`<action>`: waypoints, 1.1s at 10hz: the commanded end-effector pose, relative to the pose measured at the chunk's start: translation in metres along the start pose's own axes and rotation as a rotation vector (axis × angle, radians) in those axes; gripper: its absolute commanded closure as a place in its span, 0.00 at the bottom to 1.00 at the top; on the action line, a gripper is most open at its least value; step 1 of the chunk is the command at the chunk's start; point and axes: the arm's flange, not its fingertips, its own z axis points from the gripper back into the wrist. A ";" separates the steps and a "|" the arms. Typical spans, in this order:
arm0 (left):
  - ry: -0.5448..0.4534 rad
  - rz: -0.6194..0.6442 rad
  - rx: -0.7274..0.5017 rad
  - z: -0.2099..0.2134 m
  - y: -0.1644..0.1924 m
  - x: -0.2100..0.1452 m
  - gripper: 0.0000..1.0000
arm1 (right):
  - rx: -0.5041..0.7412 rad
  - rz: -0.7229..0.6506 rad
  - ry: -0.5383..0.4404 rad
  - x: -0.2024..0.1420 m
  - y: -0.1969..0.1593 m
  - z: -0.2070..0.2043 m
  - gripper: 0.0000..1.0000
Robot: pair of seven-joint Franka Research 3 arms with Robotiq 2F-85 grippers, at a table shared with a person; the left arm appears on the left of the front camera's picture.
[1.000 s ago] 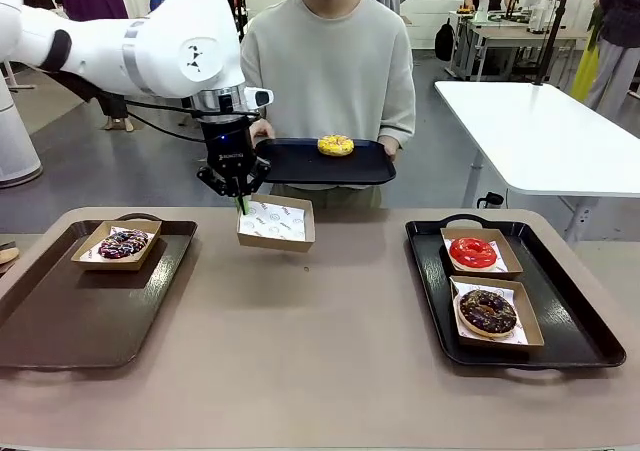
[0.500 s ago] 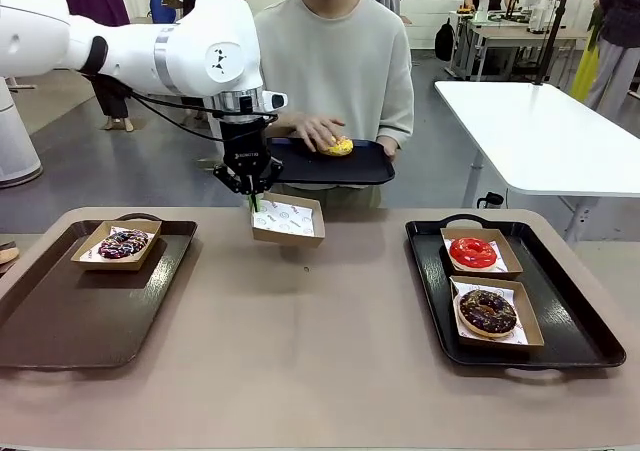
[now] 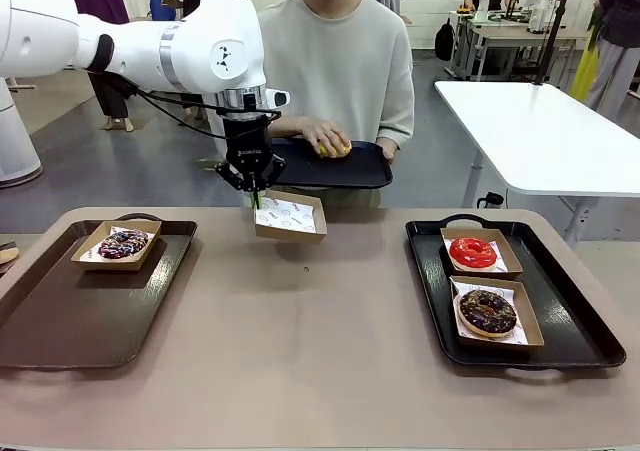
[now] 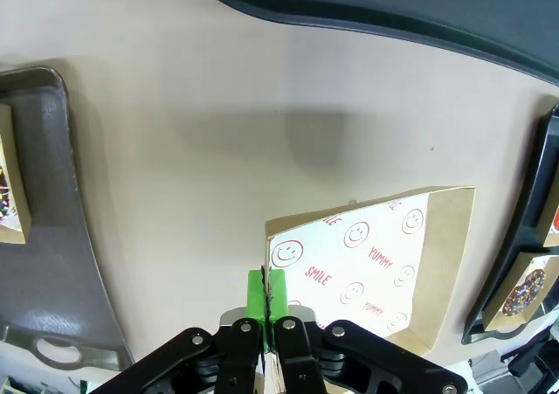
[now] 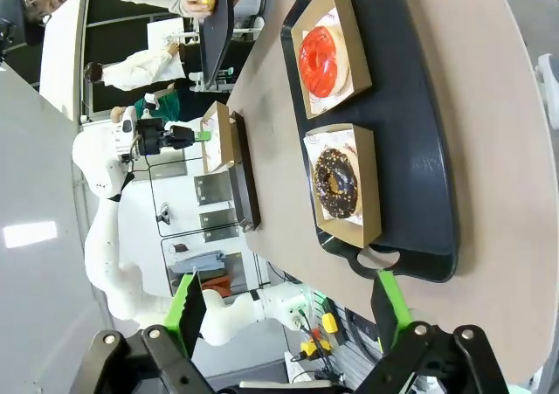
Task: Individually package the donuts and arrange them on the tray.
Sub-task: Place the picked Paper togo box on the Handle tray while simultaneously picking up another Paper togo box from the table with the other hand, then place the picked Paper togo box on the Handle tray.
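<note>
My left gripper [image 3: 254,193] is shut on the near-left rim of an empty paper box [image 3: 290,217] and holds it well above the table's far middle. In the left wrist view the green fingertips [image 4: 272,289] pinch the box [image 4: 384,254] wall. A person across the table holds a black tray [image 3: 360,170], with one hand over the yellow donut [image 3: 333,149]. The red donut [image 3: 472,252] and the chocolate donut [image 3: 487,311] lie boxed on the right black tray [image 3: 580,316]. The purple donut [image 3: 123,244] sits boxed on the left brown tray [image 3: 70,321]. My right gripper [image 5: 290,307] stands open, looking at the right tray [image 5: 419,149].
The tan table [image 3: 300,351] has free room in its middle between the two trays. A white table [image 3: 540,131] stands behind at the right. The person stands close to the far edge.
My left gripper has carried the box a little to the right. The person's hand has come down onto the yellow donut on the held tray.
</note>
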 end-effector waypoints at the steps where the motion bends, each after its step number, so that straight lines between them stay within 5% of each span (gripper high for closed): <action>1: -0.002 -0.002 -0.002 0.000 0.002 -0.002 1.00 | -0.007 0.042 -0.045 -0.001 0.004 -0.006 0.00; 11: -0.002 -0.002 -0.002 0.000 0.002 -0.002 1.00 | 0.000 0.000 0.000 0.000 0.000 0.000 0.00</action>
